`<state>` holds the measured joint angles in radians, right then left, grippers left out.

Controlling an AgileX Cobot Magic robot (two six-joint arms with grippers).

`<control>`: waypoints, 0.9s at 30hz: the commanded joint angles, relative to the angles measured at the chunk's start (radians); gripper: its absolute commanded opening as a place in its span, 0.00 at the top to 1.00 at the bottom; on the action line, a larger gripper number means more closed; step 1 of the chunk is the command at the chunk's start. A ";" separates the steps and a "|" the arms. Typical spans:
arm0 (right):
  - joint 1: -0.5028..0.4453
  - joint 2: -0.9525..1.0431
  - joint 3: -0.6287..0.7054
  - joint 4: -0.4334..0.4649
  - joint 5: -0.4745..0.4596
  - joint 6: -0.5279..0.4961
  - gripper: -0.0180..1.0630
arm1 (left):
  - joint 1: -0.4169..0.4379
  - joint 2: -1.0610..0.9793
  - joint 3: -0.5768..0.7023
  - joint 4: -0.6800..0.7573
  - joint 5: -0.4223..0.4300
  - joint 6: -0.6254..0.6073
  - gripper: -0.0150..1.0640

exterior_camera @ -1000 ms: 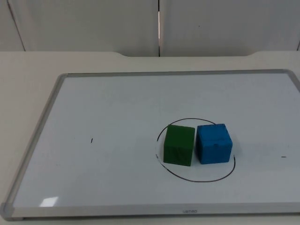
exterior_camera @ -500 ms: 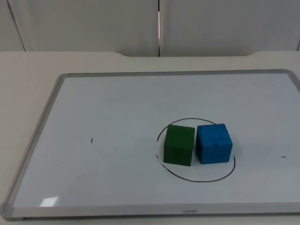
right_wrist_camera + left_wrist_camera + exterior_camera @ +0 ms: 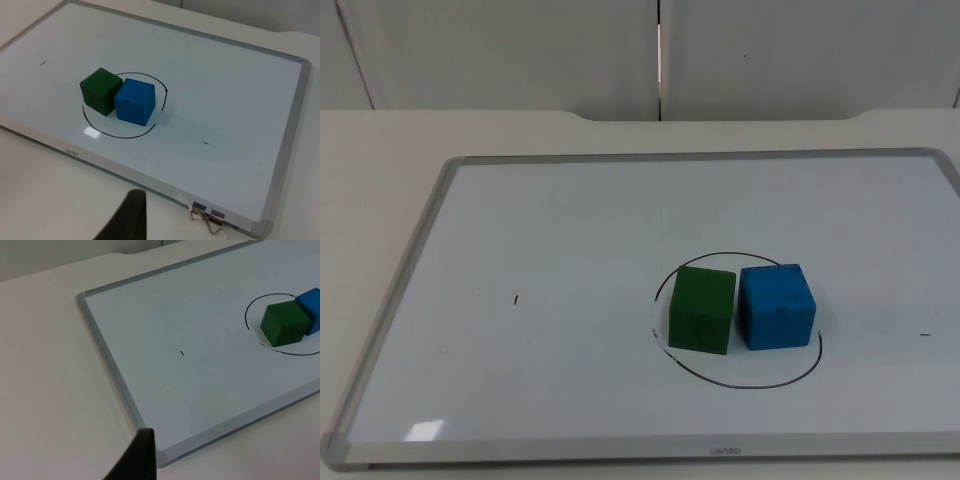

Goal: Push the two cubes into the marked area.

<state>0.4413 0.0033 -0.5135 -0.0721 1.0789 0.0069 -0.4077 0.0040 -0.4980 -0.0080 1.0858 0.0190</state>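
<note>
top view: green cube and blue cube sit side by side, touching, inside the circle on the whiteboard, toward its near edge, right of middle. you can call the push done.

left wrist view: left gripper hangs off the board's near left corner; can't tell if it's released or clenched.

right wrist view: right gripper hangs off the near edge by the clips; state can't be told either. next move, likely: just park both arms.

Green cube beside blue cube, inside circle.
</note>
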 commanded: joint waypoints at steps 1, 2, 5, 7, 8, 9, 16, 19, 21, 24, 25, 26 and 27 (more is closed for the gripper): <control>0.000 -0.003 0.000 -0.001 -0.001 0.002 0.01 | 0.002 -0.004 0.005 0.002 -0.012 -0.006 0.01; 0.000 -0.003 0.000 -0.001 -0.001 0.002 0.01 | 0.002 -0.004 0.005 0.002 -0.012 -0.006 0.01; 0.000 -0.003 0.000 -0.001 -0.001 0.002 0.01 | 0.002 -0.004 0.005 0.002 -0.012 -0.006 0.01; 0.000 -0.003 0.000 -0.001 -0.001 0.002 0.01 | 0.004 -0.004 0.005 0.002 -0.012 -0.006 0.01; 0.000 -0.003 0.000 -0.001 -0.001 0.002 0.01 | 0.010 -0.004 0.005 0.002 -0.012 -0.006 0.01; 0.000 -0.003 0.000 -0.001 -0.001 0.002 0.01 | 0.018 -0.004 0.005 0.008 -0.012 -0.006 0.01; 0.000 -0.003 0.000 -0.001 -0.001 0.002 0.01 | 0.085 -0.004 0.005 0.008 -0.012 -0.006 0.01; 0.000 -0.003 0.000 -0.001 -0.001 0.002 0.01 | 0.133 -0.004 0.005 0.008 -0.012 -0.006 0.01; 0.000 -0.003 0.000 -0.001 -0.001 0.002 0.01 | 0.144 -0.004 0.005 0.008 -0.012 -0.006 0.01; 0.000 -0.003 0.000 -0.001 -0.001 0.002 0.01 | 0.186 -0.004 0.005 0.008 -0.012 -0.006 0.01; 0.000 -0.003 0.000 -0.001 -0.001 0.002 0.01 | 0.196 -0.004 0.005 0.008 -0.012 -0.006 0.01; 0.000 -0.003 0.000 -0.001 -0.001 0.002 0.01 | 0.207 -0.004 0.005 0.008 -0.012 -0.006 0.01; 0.000 -0.003 0.000 -0.001 -0.001 0.002 0.01 | 0.207 -0.004 0.005 0.008 -0.012 -0.006 0.01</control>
<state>0.4413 0.0033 -0.5135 -0.0721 1.0789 0.0069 -0.2104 0.0040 -0.4980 0.0000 1.0858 0.0190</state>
